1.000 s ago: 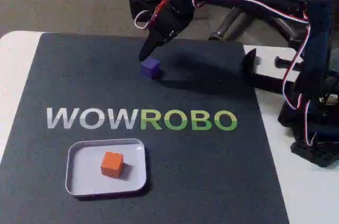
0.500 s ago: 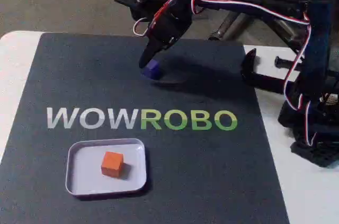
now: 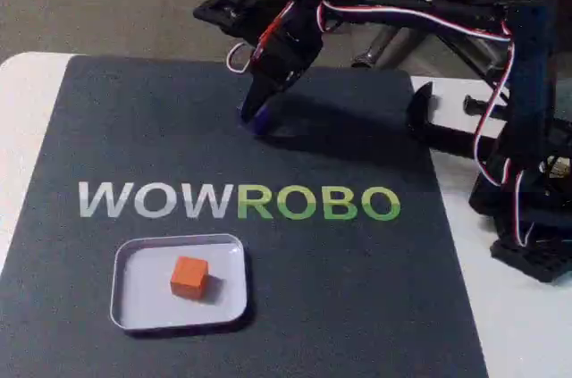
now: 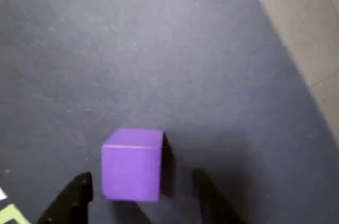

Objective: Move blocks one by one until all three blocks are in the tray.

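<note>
In the fixed view, I stood beside a dark flat mat [image 3: 134,146] with big letters [image 3: 238,202] printed across it in white and green. The mat lay on a white table [image 3: 527,324]. My black arm [image 3: 420,12] reached out over the far part of the mat, with red and white wires [image 3: 500,83] looping along it. My pincer [image 3: 254,115] pointed down at the mat, and the purple block [image 3: 259,121] peeked out right at its tip, mostly hidden by my finger. From this side I could not tell how wide my pincer was. Near the front of the mat sat the tray [image 3: 143,306], a pale, shallow box with round corners and a low rim. The orange block [image 3: 189,277], a small cube with sharp edges, sat inside the tray near its middle, well apart from my pincer. In the wrist view, the purple block [image 4: 132,164] looked smooth and square, and it sat flat on the soft grey mat. My pincer [image 4: 143,197] was spread wide, with one black finger [image 4: 71,200] just beside the block on the left and the other dark finger on the right with a gap. Neither finger seemed to squeeze the block. A strip of tan floor [image 4: 307,33] showed past the mat's edge at the upper right.
</note>
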